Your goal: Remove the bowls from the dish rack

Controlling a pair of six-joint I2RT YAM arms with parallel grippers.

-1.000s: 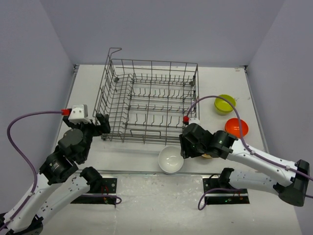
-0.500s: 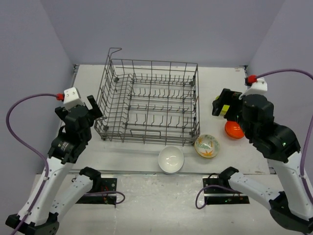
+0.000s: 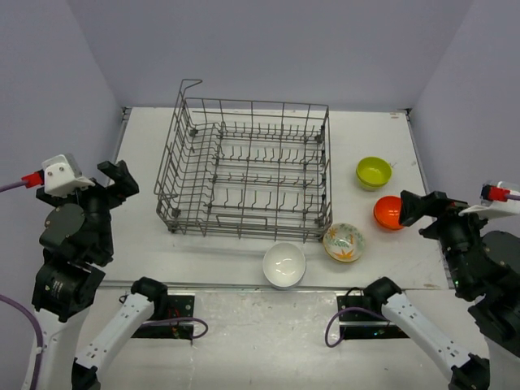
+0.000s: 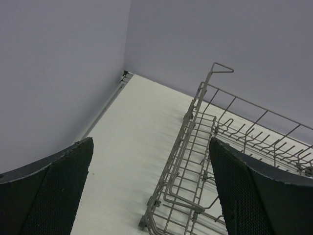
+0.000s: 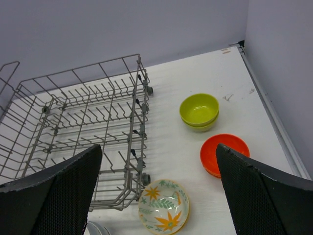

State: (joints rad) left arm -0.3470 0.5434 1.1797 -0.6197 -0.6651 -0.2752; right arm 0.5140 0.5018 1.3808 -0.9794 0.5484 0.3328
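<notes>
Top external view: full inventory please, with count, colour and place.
dish rack: 1, grey wire, centre of table, no bowls in it
white bowl: 1 visible, in front of rack
floral bowl: 1, cream, by rack's near right corner
yellow-green bowls: apparently 2 stacked, right of rack
orange bowl: 1 visible, just nearer than yellow-green
table: 1, white
left gripper: open, empty, left of rack
right gripper: open, empty, beside orange bowl

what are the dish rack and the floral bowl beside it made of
The dish rack: thin grey wire, apparently metal with a dull finish; the open grid and upright tines suggest it. The floral bowl: likely glazed ceramic, cream with printed orange and green leaves and a slight sheen, though hard plastic cannot be ruled out.
</notes>
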